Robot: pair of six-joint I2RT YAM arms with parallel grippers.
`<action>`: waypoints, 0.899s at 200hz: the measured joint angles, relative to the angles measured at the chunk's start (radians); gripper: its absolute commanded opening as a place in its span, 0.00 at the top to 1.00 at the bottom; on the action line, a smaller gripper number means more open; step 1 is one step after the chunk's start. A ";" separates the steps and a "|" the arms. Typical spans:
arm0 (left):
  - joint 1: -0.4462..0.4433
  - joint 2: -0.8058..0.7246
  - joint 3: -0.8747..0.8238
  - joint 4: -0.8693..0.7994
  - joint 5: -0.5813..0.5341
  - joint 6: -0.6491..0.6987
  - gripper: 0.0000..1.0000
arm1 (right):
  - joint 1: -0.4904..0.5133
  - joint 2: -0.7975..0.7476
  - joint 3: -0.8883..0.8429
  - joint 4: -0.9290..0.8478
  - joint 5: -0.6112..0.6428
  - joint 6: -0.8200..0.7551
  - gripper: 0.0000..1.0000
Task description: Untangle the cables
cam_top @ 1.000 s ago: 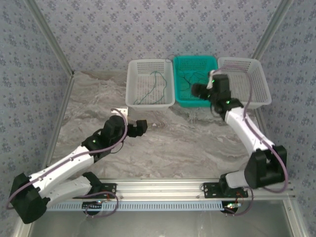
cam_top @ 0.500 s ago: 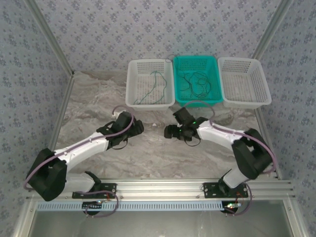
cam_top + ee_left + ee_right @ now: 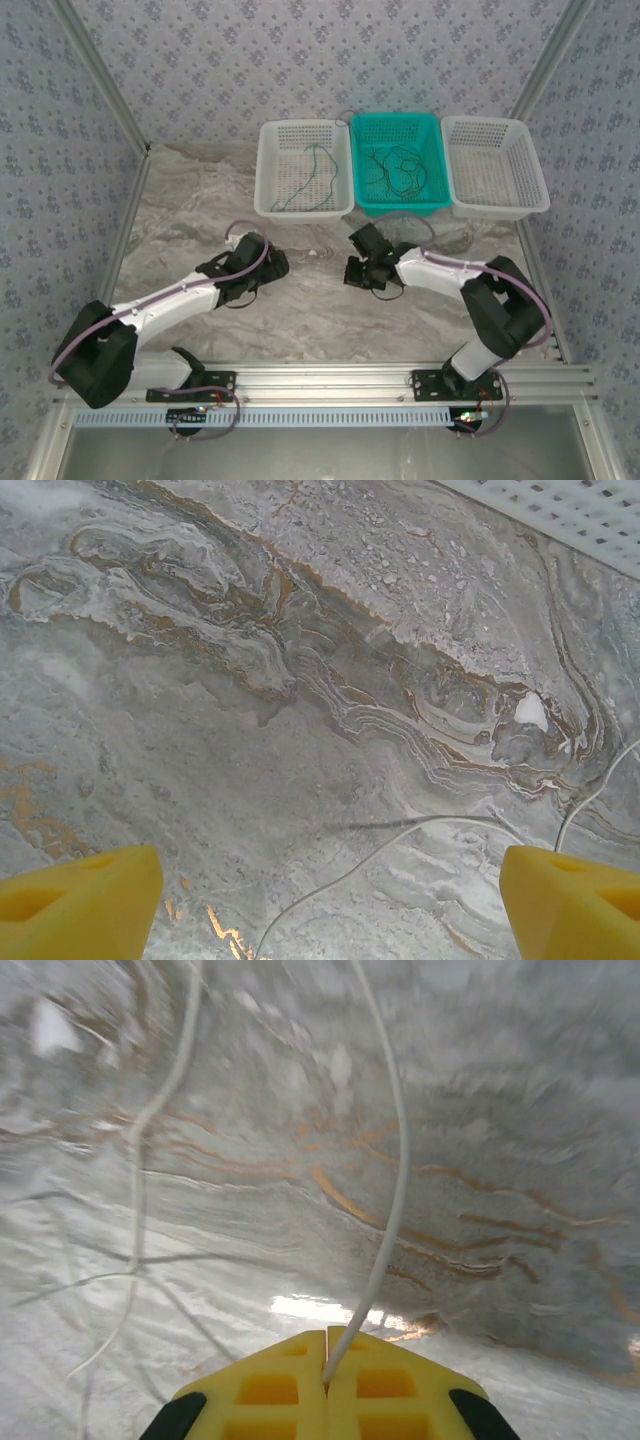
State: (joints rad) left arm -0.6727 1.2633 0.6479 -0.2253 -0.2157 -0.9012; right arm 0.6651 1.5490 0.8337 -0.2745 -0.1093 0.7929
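Observation:
A whitish cable (image 3: 400,844) lies on the marble table, curving between the wide-apart yellow fingers of my left gripper (image 3: 325,905), which is open and low over the table centre (image 3: 278,262). My right gripper (image 3: 326,1348) is shut on one end of the whitish cable (image 3: 396,1170), which rises away from its yellow fingertips; it sits just right of the left gripper (image 3: 352,272). More cables, dark and tangled (image 3: 395,168), lie in the teal basket (image 3: 360,130). A dark green cable (image 3: 312,178) lies in the left white basket (image 3: 268,170).
A second white basket (image 3: 530,175) stands at the back right. All three baskets line the table's far edge. Patterned walls and metal posts close in both sides. A corner of the left white basket (image 3: 560,505) shows in the left wrist view.
My right arm swung from above the teal basket down to the table centre, then its jaws closed on the whitish cable. My left arm came down toward the table.

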 measured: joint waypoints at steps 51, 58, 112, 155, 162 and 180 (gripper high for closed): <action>0.000 -0.054 -0.004 0.124 0.104 0.101 0.11 | -0.017 -0.256 0.013 0.001 -0.077 -0.181 1.00; -0.002 -0.069 -0.004 0.148 0.123 0.123 0.11 | -0.017 -0.282 0.021 -0.001 -0.095 -0.209 1.00; -0.045 -0.179 0.036 0.269 0.320 0.370 0.10 | -0.034 -0.463 0.062 0.002 -0.233 -0.403 1.00; -0.061 -0.126 0.124 0.354 0.407 0.393 0.09 | -0.054 -0.517 0.062 0.097 -0.388 -0.419 1.00; -0.066 -0.109 0.127 0.369 0.407 0.391 0.08 | -0.054 -0.517 0.061 0.118 -0.415 -0.416 1.00; -0.079 -0.052 0.128 0.395 0.383 0.366 0.08 | -0.047 -0.517 0.059 0.180 -0.488 -0.392 1.00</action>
State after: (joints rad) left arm -0.7521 1.2110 0.7757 0.1696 0.1673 -0.5350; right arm 0.6178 1.0321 0.8925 -0.0948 -0.5976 0.4011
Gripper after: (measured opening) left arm 0.921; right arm 0.051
